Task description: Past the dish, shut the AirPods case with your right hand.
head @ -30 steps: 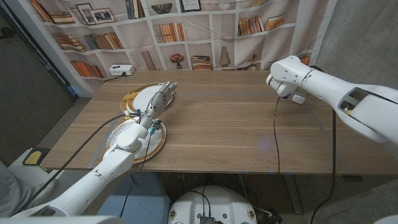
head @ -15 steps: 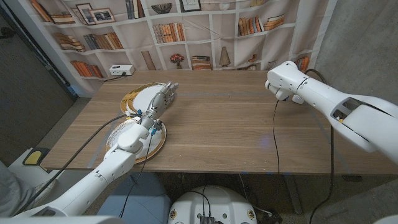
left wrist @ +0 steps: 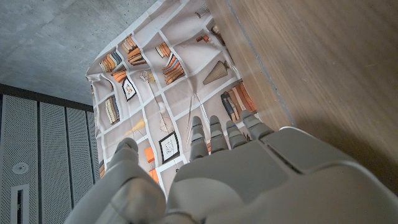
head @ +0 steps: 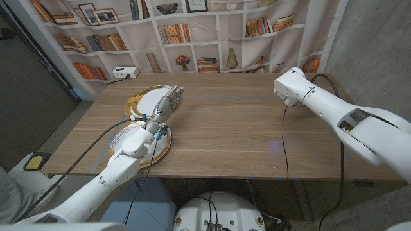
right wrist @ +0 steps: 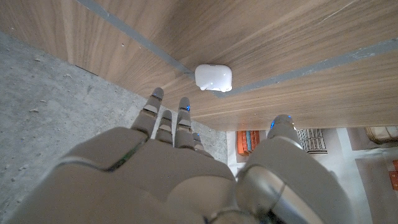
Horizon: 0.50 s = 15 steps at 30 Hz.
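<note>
Right hand hovering near the AirPods case, not touching yet.
Right fingers (right wrist: 166,122) are spreading open, gripping nothing, pointing at the AirPods case (right wrist: 213,77) near the counter's (head: 244,135) far right edge; right hand (head: 288,87) has been holding nearly still over that edge during the last second. Left hand (head: 166,102) is hovering over the far dish (head: 137,97), fingers extended and empty, unchanged. Near dish (head: 164,146), dangling cable (head: 285,138): neither seems to be blocking.
</note>
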Each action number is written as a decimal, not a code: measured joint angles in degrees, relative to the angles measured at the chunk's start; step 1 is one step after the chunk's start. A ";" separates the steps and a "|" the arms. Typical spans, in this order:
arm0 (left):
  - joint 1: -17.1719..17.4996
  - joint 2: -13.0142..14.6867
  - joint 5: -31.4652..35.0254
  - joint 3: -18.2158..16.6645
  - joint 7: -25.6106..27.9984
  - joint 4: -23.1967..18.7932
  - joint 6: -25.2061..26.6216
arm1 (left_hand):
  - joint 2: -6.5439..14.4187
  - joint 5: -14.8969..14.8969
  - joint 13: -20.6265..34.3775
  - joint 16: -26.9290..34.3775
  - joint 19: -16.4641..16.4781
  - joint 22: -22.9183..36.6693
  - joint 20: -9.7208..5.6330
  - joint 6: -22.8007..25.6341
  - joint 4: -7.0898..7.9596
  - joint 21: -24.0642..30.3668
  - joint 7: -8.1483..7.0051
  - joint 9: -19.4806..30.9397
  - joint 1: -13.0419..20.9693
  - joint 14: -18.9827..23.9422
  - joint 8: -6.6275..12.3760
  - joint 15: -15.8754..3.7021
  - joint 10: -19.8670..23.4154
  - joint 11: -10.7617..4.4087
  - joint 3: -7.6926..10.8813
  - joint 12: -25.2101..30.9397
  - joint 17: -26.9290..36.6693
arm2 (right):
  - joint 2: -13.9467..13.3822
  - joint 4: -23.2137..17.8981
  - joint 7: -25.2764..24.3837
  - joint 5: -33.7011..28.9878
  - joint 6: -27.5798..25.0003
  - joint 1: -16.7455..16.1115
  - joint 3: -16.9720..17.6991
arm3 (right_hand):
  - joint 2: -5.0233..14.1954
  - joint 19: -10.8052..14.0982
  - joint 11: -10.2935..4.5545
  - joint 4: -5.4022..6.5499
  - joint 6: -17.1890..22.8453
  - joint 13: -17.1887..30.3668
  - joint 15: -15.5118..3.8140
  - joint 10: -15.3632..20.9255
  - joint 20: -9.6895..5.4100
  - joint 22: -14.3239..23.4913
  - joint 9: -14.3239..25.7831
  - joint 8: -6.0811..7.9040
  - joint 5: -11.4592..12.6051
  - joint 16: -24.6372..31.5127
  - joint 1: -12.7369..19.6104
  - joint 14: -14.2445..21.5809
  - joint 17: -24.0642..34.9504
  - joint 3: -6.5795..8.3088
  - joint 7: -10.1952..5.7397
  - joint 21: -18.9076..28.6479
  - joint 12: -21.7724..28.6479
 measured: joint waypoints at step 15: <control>-0.03 -0.53 -0.03 0.40 -0.21 0.57 -0.46 | 0.00 0.00 0.00 0.00 -0.21 0.00 -0.21 0.00 0.01 0.00 0.00 0.00 0.00 0.00 0.00 0.00 0.00 0.00 0.00 0.00 0.00 | 1.32 -0.20 4.20 -7.31 0.10 -1.86 1.63 | 0.22 0.00 -0.30 -0.14 0.00 0.00 -0.41 -0.32 0.00 0.00 0.00 0.00 0.00 -0.48 0.49 -0.42 0.00 0.14 0.00 0.00 0.00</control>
